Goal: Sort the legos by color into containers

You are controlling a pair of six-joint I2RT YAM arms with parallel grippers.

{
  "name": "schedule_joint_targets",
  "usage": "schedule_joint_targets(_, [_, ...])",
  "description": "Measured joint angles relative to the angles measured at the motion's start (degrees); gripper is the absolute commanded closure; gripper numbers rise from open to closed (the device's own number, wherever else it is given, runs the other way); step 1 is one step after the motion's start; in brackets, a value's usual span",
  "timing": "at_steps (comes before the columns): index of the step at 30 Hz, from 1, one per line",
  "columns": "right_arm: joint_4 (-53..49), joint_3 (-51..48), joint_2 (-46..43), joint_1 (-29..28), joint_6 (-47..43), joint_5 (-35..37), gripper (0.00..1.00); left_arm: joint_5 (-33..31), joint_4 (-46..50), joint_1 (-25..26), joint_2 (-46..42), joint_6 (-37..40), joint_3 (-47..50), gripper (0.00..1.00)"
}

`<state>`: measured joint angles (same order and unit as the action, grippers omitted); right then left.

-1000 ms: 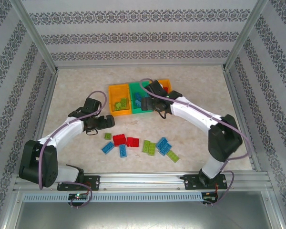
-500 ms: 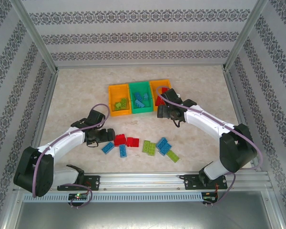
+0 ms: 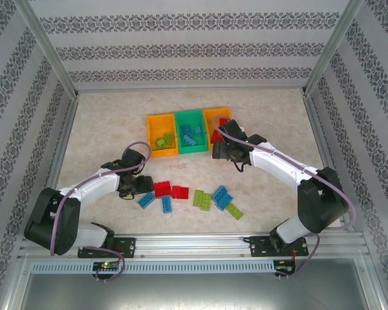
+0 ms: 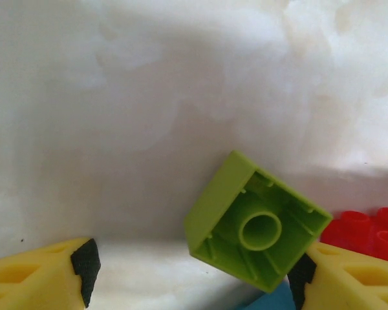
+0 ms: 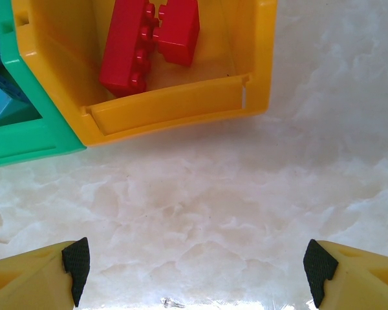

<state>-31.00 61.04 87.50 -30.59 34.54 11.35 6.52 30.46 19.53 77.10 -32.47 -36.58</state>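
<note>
My left gripper (image 4: pixel 191 271) stood open over the table (image 4: pixel 116 97), an upturned green brick (image 4: pixel 255 229) close against one finger and bare room by the other, while my right gripper (image 5: pixel 195 270) hung wide before the near edge of the orange bin (image 5: pixel 174 106).

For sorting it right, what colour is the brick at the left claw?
The brick is lime green, hollow underside up; the left wrist view shows it best.
</note>
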Motion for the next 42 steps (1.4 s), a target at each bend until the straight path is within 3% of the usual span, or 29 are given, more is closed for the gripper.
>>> schedule_joint_targets(8, [-1.14, -5.33, -3.43, -4.24, -0.68, 0.79, 0.11, -0.61, 1.77, 0.0, 2.75, 0.07, -2.23, 0.28])
schedule_joint_targets(11, [-2.4, -7.54, -4.07, -6.16, -0.35, 1.03, 0.12, -0.98, 2.56, 0.0, 3.67, 0.22, -2.95, 0.33])
schedule_joint_targets(17, [-3.1, -13.46, -6.99, -6.32, 3.08, -0.35, 0.13, -2.34, 3.61, -0.02, 4.79, 0.48, -3.63, 0.45])
schedule_joint_targets(27, [-2.12, -14.45, -7.37, -6.34, 6.47, -1.75, 0.14, -3.98, 4.72, -0.02, 5.9, 0.59, -4.52, 0.59])
schedule_joint_targets(34, [-1.73, -14.45, -6.67, -6.34, 7.19, -1.81, 0.13, -2.29, 3.74, 0.02, 7.06, 0.57, -5.81, 0.39])
schedule_joint_targets(42, [-1.51, -14.45, -6.62, -6.34, 7.34, -1.81, 0.13, -2.69, 2.97, 0.37, 7.3, 0.52, -6.45, 0.27])
